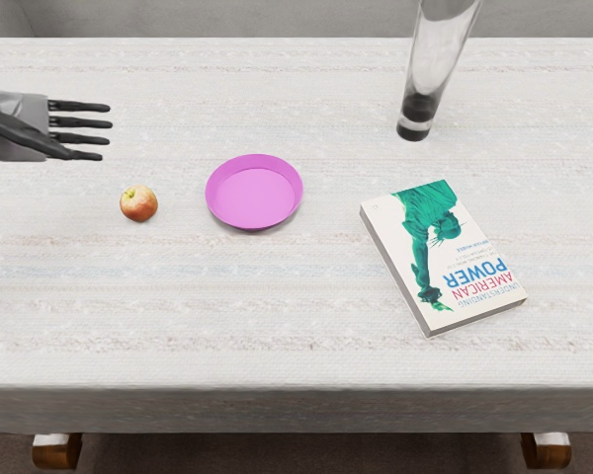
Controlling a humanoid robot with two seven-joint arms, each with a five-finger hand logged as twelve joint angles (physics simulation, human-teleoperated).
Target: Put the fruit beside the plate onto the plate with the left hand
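Apple (138, 203) sat on the table (277, 336), upright, just left of the pink plate (254, 192) with a small gap, not touching it and not on it. Left hand (42, 128) was at the picture's left edge, farther back than the apple and apart from it, fingers (79, 122) straight and spread, pointing right, gripping nothing. Right of the plate a book (443, 255) lay flat and skewed, green figure on the cover, title upside down. A tall clear cylinder (435, 69) with a dark base stood behind the book, near the far edge
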